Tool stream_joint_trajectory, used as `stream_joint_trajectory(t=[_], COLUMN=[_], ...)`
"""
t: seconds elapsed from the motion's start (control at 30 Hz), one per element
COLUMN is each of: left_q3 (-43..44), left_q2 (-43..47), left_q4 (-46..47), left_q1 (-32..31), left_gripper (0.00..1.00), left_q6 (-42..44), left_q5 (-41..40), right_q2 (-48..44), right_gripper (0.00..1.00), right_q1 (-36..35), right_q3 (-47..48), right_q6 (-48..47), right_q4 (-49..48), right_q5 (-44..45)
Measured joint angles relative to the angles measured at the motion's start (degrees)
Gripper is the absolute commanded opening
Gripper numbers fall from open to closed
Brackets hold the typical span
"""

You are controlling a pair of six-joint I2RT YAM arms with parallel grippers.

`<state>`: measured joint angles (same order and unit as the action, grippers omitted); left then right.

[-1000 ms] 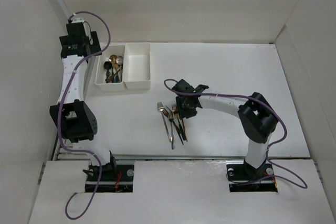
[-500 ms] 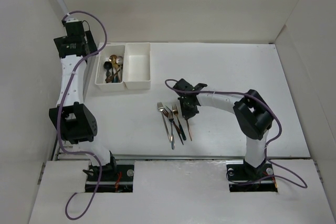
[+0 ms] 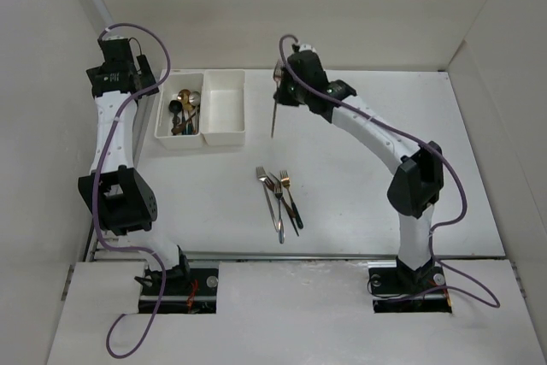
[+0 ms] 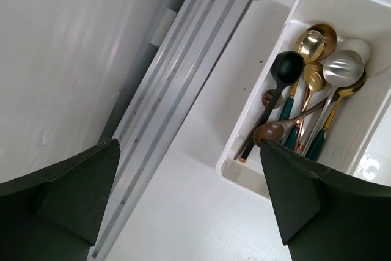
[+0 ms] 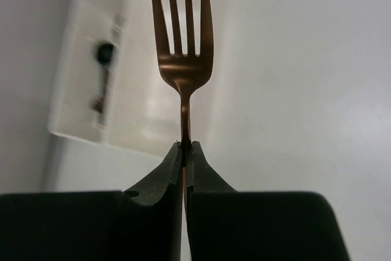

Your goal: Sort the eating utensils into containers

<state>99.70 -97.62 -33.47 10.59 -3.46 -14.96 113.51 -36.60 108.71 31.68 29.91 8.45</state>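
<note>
The right gripper is clamped on the thin neck of a copper fork, with its jaws pressed together just behind the tines, which point straight out ahead of them. The fork is off the table and in the air, and the white bins lie ahead and to the left of the jaws. The spoons fill the farther compartment, so the fork probably belongs in the empty bin nearer the jaws. To place it well, bring the tines over that compartment and turn the fork along its length. Lower it before letting go, so it neither bounces nor bridges the shared wall. The pinch is narrow, so a smooth carry should stop the fork pivoting. The left gripper has its jaws wide apart with nothing between them, and the spoon bin sits ahead and to their right. The fork's handle is mostly hidden behind the right fingers in the right wrist view. From above, the fork's tines and long handle can be made out. The bins are blurred in the right wrist view. The remaining forks on the table overlap, so their count is uncertain.
</note>
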Motion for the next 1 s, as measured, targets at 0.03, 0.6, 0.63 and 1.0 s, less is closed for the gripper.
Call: stream_joint_trajectory(t=[0.03, 0.6, 0.63, 1.0], left_q3=[0.00, -3.63, -3.63, -3.63], left_q2=[0.09, 1.84, 1.86, 1.88], left_q4=[0.00, 0.26, 0.31, 0.42], left_q1=[0.00, 0.00, 0.00, 0.00], left_gripper=[0.99, 0.99, 0.99, 0.99], left_q6=[-0.02, -0.04, -0.04, 0.00], left_q5=[0.00, 1.27, 1.36, 1.81], right_q2=[0.37, 37.07, 37.53, 36.57], right_gripper=[0.00, 0.00, 0.00, 0.64], right_q1=[-0.13, -6.69, -7.10, -8.04], right_q3=[3.21, 33.68, 32.96, 25.94], right_q6=[0.09, 3.45, 2.89, -0.98], right_q4=[-3.41, -28.79, -28.81, -29.00], right_q5=[-0.61, -1.14, -1.11, -4.11])
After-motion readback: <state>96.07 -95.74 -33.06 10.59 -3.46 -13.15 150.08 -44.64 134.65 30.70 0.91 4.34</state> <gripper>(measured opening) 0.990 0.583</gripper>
